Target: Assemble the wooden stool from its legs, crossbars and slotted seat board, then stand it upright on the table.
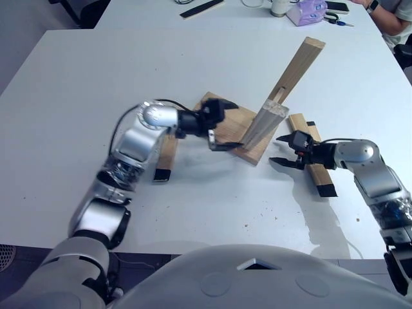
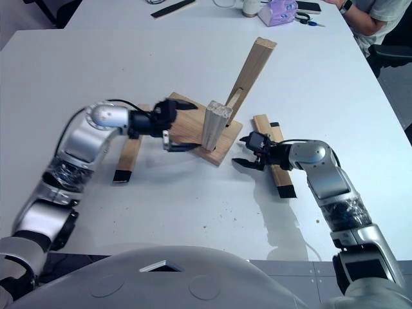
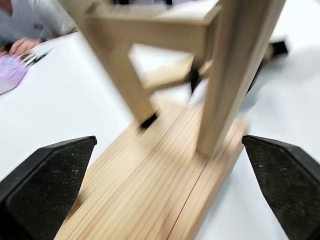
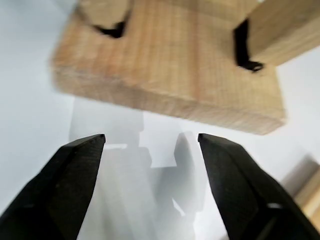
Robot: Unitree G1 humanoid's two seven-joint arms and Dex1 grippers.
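Two legs (image 1: 269, 121) stand mid-frame (one leaning); left gripper (image 1: 222, 127) and right gripper (image 1: 279, 150) both gape; we'd brace the seat board (image 1: 241, 121) first.

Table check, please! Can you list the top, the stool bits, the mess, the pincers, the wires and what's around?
Surface: white table.
Job's things: seat board lies flat, two upright legs stand in it, joined by a crossbar; one spare leg lies left of it, a second spare leg right.
Clutter: dark specks near the front edge.
Pincers: left pincer open, hovering above the board; right pincer open, empty, just short of the board.
Cables: black cable loops along the left arm.
Surroundings: second table behind, with a purple pack and a black strip.
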